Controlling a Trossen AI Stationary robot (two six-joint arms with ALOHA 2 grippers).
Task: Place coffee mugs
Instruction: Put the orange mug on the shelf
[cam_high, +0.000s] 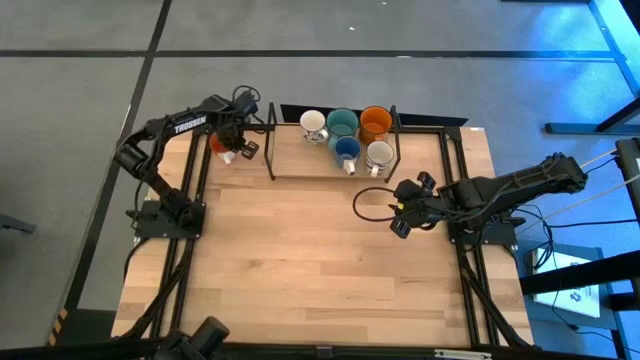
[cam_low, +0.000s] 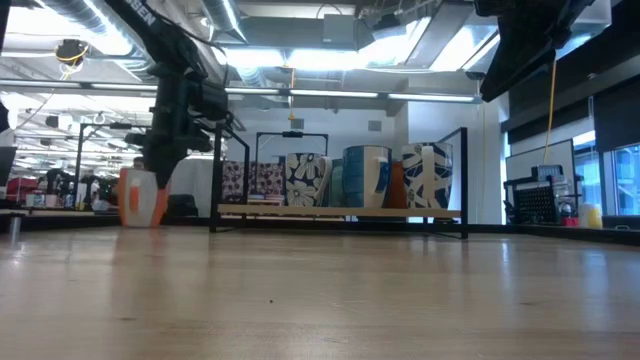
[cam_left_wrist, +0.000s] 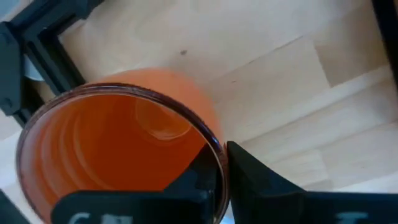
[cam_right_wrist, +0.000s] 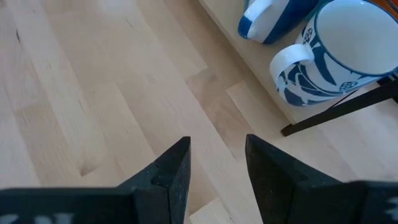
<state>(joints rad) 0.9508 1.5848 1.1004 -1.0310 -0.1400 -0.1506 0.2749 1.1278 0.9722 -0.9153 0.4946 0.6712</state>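
The orange-red mug (cam_left_wrist: 118, 149) fills the left wrist view, its rim pinched between the fingers of the left gripper (cam_high: 232, 148), one finger (cam_left_wrist: 193, 177) inside the cup and one outside. The mug is seen upright at the table's (cam_high: 320, 260) far left corner, just outside the black rack (cam_high: 270, 150), which holds the other five mugs (cam_high: 347, 135). From the mug, the rack lies toward the right arm's side, so a sideways carry over the rack's end post is judged to be needed. The right gripper (cam_high: 402, 218) is held idle near the rack's front, fingers narrowly parted and empty
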